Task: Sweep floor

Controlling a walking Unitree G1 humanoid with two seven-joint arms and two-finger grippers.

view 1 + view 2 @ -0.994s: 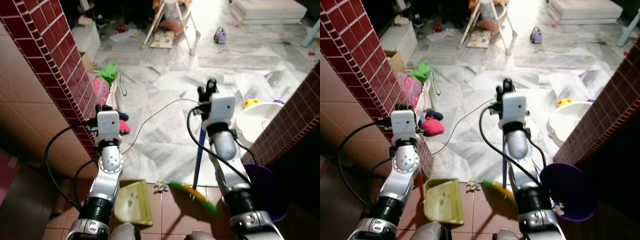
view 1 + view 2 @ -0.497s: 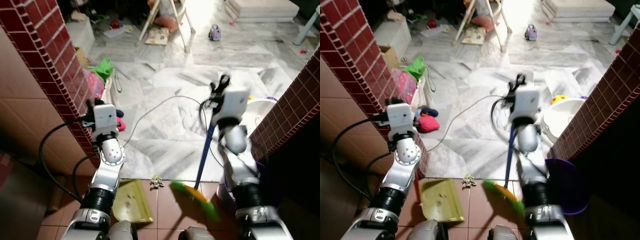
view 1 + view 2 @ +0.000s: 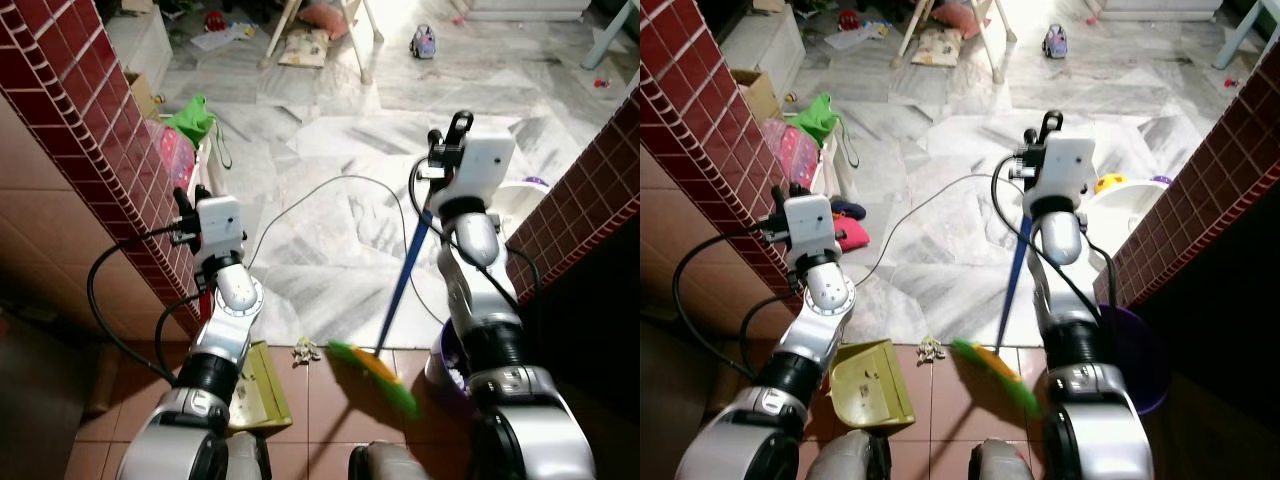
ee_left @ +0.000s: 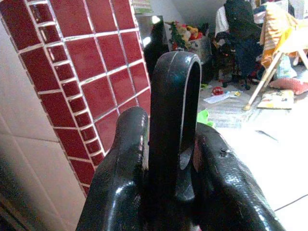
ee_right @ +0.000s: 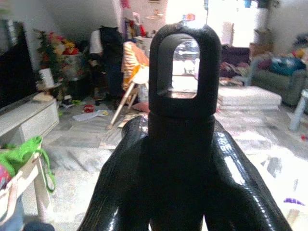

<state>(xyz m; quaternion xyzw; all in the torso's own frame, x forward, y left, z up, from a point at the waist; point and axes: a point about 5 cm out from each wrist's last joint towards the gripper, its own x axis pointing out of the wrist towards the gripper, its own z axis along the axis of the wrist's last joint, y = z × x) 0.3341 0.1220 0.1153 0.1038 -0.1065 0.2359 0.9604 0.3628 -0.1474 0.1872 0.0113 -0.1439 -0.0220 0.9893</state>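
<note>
Left eye view: the broom (image 3: 398,295) leans over the floor, its green head (image 3: 376,376) beside small debris (image 3: 305,349); the right gripper (image 3: 448,150) is clamped around its handle; the left gripper (image 3: 188,212) grips the dustpan (image 3: 262,388) handle.

Red tile pillar (image 3: 90,130): just beside the left hand (image 3: 183,212), on its outer side.
Green bag (image 3: 190,117): on a white stand ahead of the left hand, beside the pillar.
Pink cushion (image 3: 847,236): on the floor close to the left hand, toward the middle.
Grey cable (image 3: 300,205): curves across the marble between the two hands.
White basin (image 3: 1118,200): just beyond the right hand (image 3: 447,140), on its outer side, with a yellow toy (image 3: 1107,183) at its rim.
Purple bucket (image 3: 1135,345): below the right hand, near the arm.
High chair legs (image 3: 355,40): far ahead, between the hands.
Toy backpack (image 3: 423,42): far ahead of the right hand.
</note>
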